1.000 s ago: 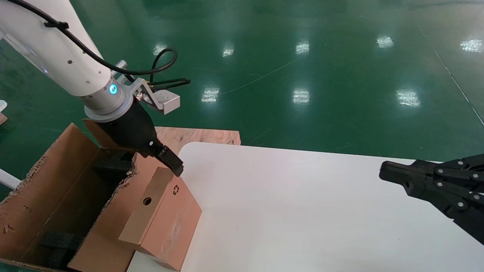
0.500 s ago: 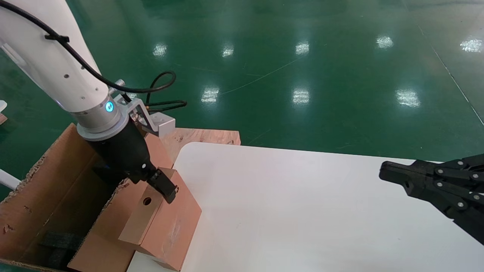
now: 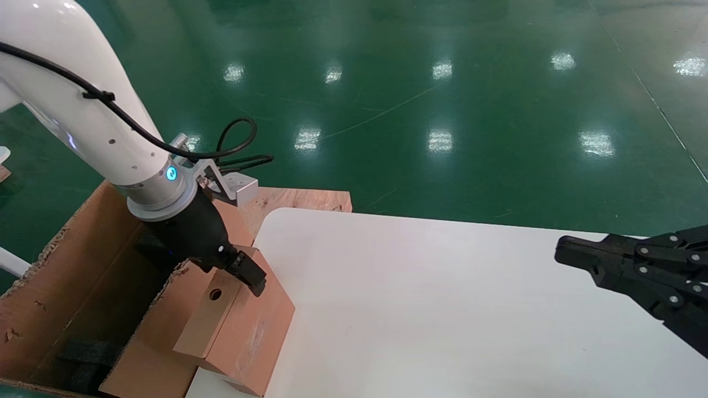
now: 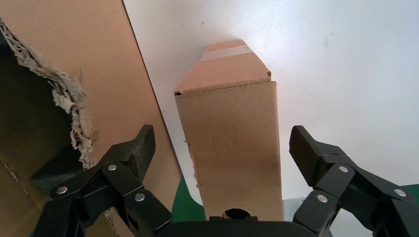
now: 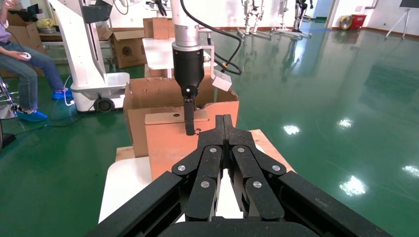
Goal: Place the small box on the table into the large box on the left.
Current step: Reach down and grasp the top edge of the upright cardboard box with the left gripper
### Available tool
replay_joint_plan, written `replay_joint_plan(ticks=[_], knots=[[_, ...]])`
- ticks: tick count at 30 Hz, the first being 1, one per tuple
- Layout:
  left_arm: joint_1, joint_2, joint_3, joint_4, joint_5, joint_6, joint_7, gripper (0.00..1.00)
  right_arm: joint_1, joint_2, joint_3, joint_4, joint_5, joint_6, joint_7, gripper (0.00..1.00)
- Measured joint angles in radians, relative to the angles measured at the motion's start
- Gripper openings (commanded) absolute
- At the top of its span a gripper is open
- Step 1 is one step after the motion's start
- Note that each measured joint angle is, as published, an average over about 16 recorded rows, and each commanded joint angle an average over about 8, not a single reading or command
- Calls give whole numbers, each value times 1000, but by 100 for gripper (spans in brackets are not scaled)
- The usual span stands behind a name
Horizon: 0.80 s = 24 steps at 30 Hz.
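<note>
Cardboard of the small box [image 4: 230,143] is judged light, stiff and crushable at the edges, best taken across its narrow upper end. It is seen between the spread fingers of the left claw [image 4: 222,148], untouched, tilted against the large box [image 3: 83,287] at the counter [image 3: 442,309] edge. All three views show the punched hole. The right claw [image 3: 564,251] is parked, pressed together, well apart.

We note the small box [image 3: 238,326] is plain brown with a pale tape strip; the large box [image 3: 66,287] is brown, holding black foam [image 3: 91,354]. The table [image 3: 442,309] is white, both tools black: left tool [image 3: 249,273], right tool [image 3: 569,251].
</note>
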Motion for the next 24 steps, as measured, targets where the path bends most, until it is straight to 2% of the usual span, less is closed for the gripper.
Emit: replay_joint_plan(ticks=[24], knots=[[41, 45, 37, 122, -58, 69, 13, 100, 0, 0, 0, 0, 0, 0, 0, 0]])
